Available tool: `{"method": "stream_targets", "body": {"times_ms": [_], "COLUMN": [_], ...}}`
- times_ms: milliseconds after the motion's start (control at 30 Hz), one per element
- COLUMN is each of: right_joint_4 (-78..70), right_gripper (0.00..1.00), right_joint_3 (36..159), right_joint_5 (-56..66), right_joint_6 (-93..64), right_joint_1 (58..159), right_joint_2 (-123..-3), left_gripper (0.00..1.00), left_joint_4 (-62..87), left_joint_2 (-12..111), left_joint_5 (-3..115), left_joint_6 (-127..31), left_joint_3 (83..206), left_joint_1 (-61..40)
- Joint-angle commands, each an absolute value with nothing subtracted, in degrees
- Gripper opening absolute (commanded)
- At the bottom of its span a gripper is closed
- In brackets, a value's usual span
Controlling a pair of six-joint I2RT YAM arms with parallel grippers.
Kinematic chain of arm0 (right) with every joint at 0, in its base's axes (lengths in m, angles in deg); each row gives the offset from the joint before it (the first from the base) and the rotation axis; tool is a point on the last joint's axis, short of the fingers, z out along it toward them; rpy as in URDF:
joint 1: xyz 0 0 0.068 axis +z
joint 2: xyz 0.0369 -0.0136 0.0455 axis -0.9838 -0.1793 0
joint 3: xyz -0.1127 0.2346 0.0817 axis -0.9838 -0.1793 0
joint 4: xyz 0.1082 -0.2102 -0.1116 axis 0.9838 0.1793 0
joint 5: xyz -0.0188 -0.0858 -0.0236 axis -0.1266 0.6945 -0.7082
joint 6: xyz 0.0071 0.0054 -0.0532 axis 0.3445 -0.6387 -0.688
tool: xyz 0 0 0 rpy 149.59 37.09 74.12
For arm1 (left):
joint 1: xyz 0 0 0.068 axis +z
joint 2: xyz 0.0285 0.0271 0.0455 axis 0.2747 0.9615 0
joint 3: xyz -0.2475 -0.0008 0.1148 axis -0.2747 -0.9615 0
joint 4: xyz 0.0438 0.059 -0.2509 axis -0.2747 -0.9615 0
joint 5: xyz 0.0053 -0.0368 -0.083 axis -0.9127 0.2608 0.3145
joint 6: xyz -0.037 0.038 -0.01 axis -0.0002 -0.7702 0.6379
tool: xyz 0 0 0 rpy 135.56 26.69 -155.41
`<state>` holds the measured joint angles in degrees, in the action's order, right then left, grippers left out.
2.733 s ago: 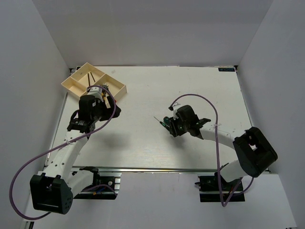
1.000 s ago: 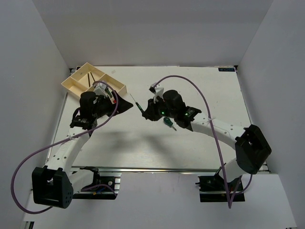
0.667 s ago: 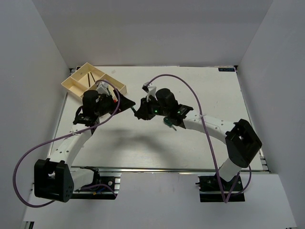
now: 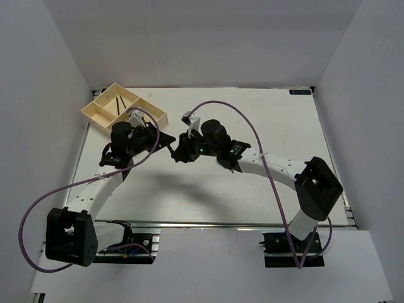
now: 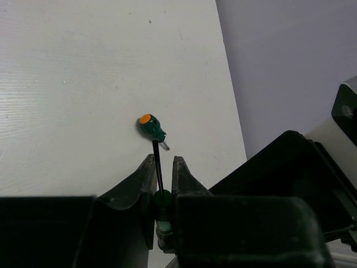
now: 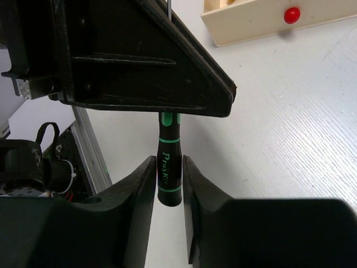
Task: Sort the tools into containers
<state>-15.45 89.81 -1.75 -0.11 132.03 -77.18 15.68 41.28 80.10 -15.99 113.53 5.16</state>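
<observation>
A thin green-and-black screwdriver (image 6: 169, 167) hangs in the air between my two grippers, over the table's left middle (image 4: 173, 146). My left gripper (image 5: 162, 159) is shut on its front end, the dark shaft and green collar (image 5: 162, 199) pinched between the jaws. My right gripper (image 6: 167, 162) stands around the handle with a small gap on each side, so it is open. A stubby green screwdriver with an orange cap (image 5: 152, 127) lies on the table beyond. The cream tray (image 4: 95, 113) sits at the far left with dark hex keys (image 4: 120, 102) in it.
A small red knob (image 6: 291, 15) sits on the tray's wall (image 6: 251, 25). White walls close in the table on three sides. The right arm's purple cable (image 4: 221, 106) arcs over the table's middle.
My right arm carried the thin screwdriver left to the left gripper. The left jaws shut on its front end, and the right jaws eased apart from the handle.
</observation>
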Motion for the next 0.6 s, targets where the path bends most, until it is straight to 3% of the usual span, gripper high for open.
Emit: {"method": "stream_targets", "body": {"times_ms": [0, 67, 167, 567], "right_joint_4": [-18.4, -18.5, -17.0, -10.6], "right_gripper": [0.32, 0.41, 0.46, 0.57], "right_joint_3": [91.7, 89.4, 85.8, 67.4], "right_joint_5": [-0.5, 1.6, 6.2, 23.3], "right_joint_6": [0.0, -0.8, -2.5, -8.0], "right_joint_1": [132.2, 132.3, 132.0, 131.3], "right_joint_2": [-75.9, -74.6, -71.1, -52.1], "left_gripper": [0.0, 0.0, 0.0, 0.0], "left_joint_4": [16.0, 14.1, 9.2, 4.8], "left_joint_2": [39.9, 39.7, 40.3, 53.8], "left_joint_5": [79.8, 77.2, 71.5, 60.4], "left_joint_6": [-17.3, -18.0, -20.8, -25.2], "left_joint_3": [112.9, 113.4, 116.5, 130.6], "left_joint_1": [5.9, 6.5, 6.5, 11.4]}}
